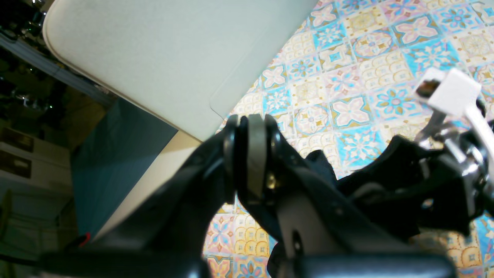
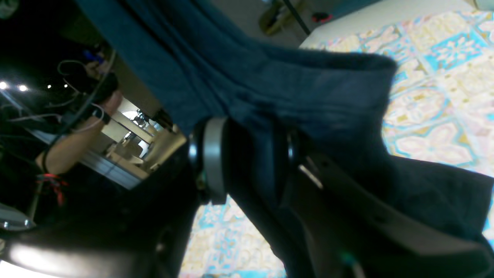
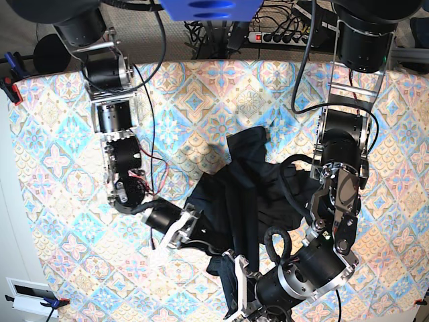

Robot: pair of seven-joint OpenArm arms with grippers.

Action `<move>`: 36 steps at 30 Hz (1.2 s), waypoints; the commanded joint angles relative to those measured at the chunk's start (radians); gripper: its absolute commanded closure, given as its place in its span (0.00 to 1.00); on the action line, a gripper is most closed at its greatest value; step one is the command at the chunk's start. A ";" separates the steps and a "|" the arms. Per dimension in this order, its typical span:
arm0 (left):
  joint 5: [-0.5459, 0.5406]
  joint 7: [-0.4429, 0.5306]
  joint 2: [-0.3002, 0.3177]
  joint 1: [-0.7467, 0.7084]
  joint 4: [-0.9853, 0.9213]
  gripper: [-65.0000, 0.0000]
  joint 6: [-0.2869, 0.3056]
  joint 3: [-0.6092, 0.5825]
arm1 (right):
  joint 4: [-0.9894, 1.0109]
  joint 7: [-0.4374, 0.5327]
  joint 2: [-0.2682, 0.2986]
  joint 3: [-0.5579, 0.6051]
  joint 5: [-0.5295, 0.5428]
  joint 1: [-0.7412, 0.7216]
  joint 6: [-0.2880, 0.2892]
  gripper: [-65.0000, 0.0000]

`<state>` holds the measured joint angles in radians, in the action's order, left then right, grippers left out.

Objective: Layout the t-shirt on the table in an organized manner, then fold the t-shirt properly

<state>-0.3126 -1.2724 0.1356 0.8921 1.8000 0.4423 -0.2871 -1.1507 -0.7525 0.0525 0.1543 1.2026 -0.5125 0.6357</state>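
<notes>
The black t-shirt [image 3: 248, 181] lies crumpled in a heap at the middle of the tiled table [image 3: 60, 168]. My right gripper [image 3: 173, 238], at the heap's lower left edge, is part open around the t-shirt. In the right wrist view the dark cloth [image 2: 308, 88] runs between its fingers [image 2: 214, 154] and hangs above the table [image 2: 444, 96]. My left gripper [image 3: 236, 278] sits at the heap's bottom edge. In the left wrist view its jaws [image 1: 251, 117] are shut, with dark cloth pinched between them. A bit of the t-shirt [image 1: 322, 164] lies just behind them.
Both arms lean in over the cloth from the table's far side. A power strip [image 3: 275, 37] and cables lie beyond the far edge. Clamps [image 3: 8, 87] grip the table cover at the left. A white panel [image 1: 154, 58] borders the table. A person's arm [image 2: 77, 131] shows off the table.
</notes>
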 commanded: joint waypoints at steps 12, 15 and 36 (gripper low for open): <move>0.002 0.024 0.000 0.040 0.013 1.00 -0.006 0.009 | 0.113 0.084 -0.053 -0.005 -0.019 -0.041 0.017 0.72; 0.002 0.024 0.002 0.040 0.013 1.00 -0.006 0.009 | 0.123 0.086 -0.053 -0.005 -0.017 -0.042 0.017 0.72; 0.000 0.024 0.005 0.039 0.013 1.00 -0.006 0.009 | 0.179 0.135 -0.053 -0.003 -0.014 -0.156 0.016 0.99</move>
<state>-0.3130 -1.2751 0.1390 0.8917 1.8000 0.4419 -0.2859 -0.9543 -0.6357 0.0006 0.1509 1.1660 -0.6361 0.6361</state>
